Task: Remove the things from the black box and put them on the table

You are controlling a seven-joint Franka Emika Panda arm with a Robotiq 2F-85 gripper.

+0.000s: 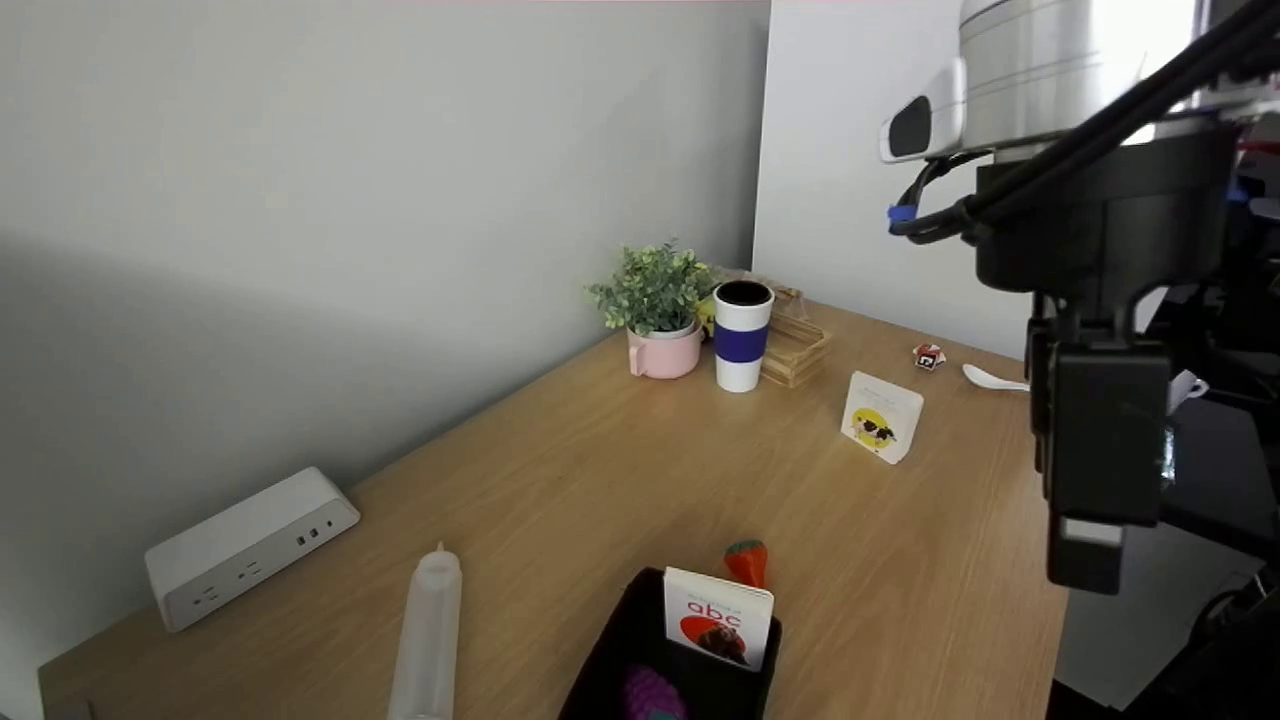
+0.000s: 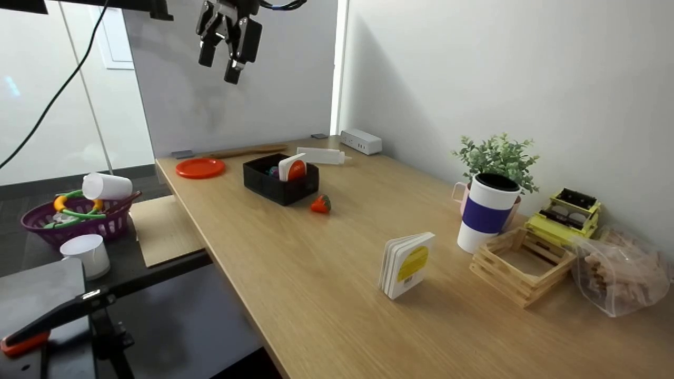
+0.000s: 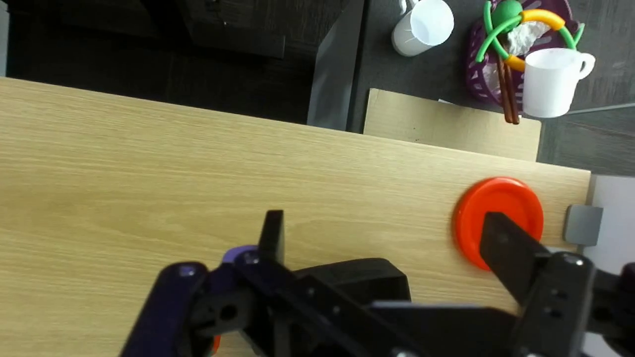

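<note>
- Black low-walled rectangular box point(image 2: 263, 182) apparently keeps the white abc board book point(image 1: 718, 612) standing.
- Black two-fingered gripper point(image 2: 219, 69) hangs spread and empty, presumably to reach in.

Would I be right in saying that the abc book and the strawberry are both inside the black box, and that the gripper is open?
Not quite: the strawberry lies outside the black box, on the table, as both exterior views show. The abc book is inside the box, and the gripper is open.

Plain grey wall point(image 1: 400, 180), shadowy lower down; dark floor point(image 3: 607, 39).
</note>
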